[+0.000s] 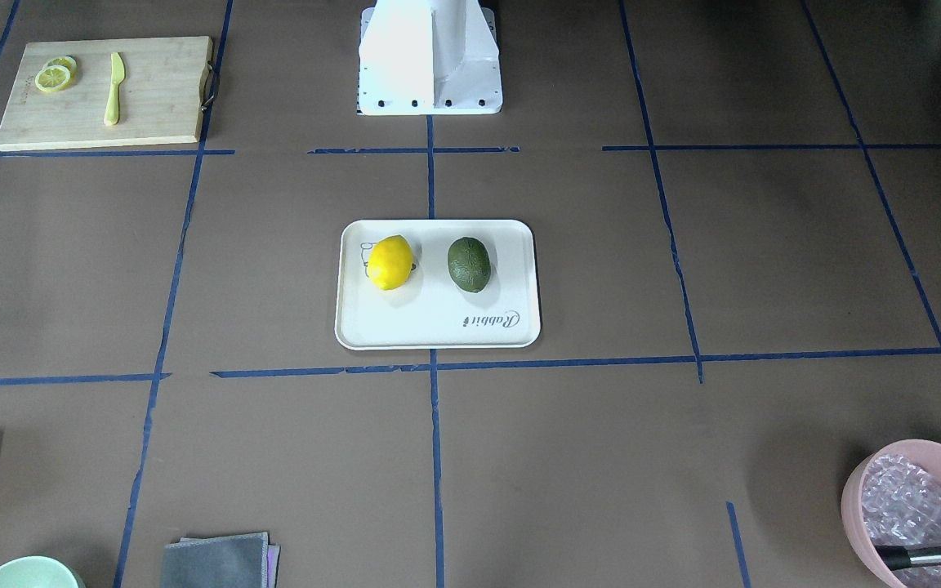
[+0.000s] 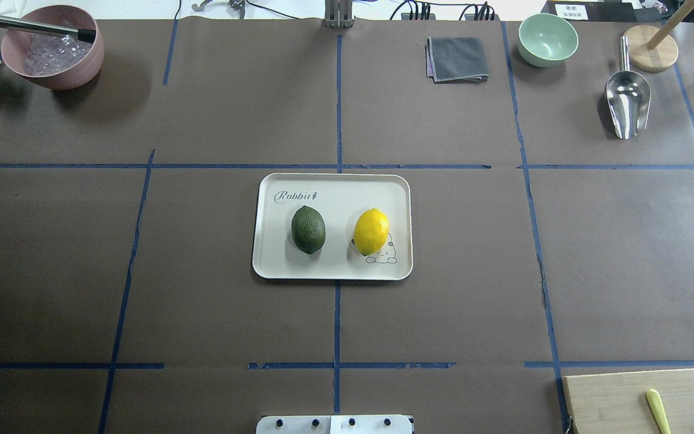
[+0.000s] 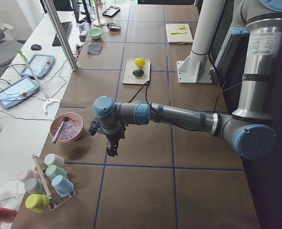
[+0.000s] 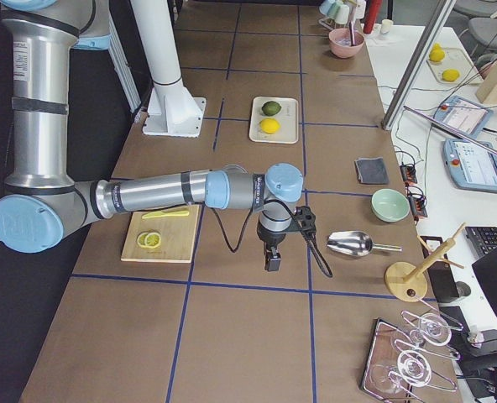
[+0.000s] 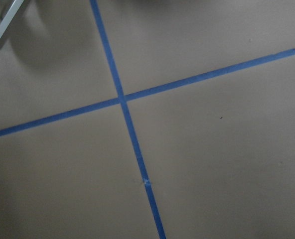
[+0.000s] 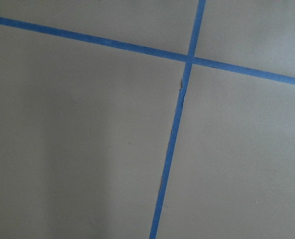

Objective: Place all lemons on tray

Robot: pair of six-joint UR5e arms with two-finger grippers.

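Note:
The cream-white tray (image 2: 335,196) lies at the table's middle. The bright yellow lemon (image 2: 371,231) and the dark green avocado (image 2: 308,229) both lie on it, apart from each other; they also show in the front view, yellow (image 1: 390,262) and green (image 1: 469,264). My left gripper (image 3: 111,151) hangs over bare table far from the tray, near a pink bowl. My right gripper (image 4: 272,262) hangs over bare table next to the cutting board. Both show only in the side views, so I cannot tell whether they are open or shut. The wrist views show only brown table, blue tape and, in the left one, a corner of a white rack.
A bamboo cutting board (image 1: 152,90) with lemon slices (image 1: 55,77) and a yellow knife (image 1: 114,88) lies beside the robot's base (image 1: 430,57). At the far edge are a pink bowl (image 2: 52,48), grey cloth (image 2: 456,58), green bowl (image 2: 547,39) and metal scoop (image 2: 627,99).

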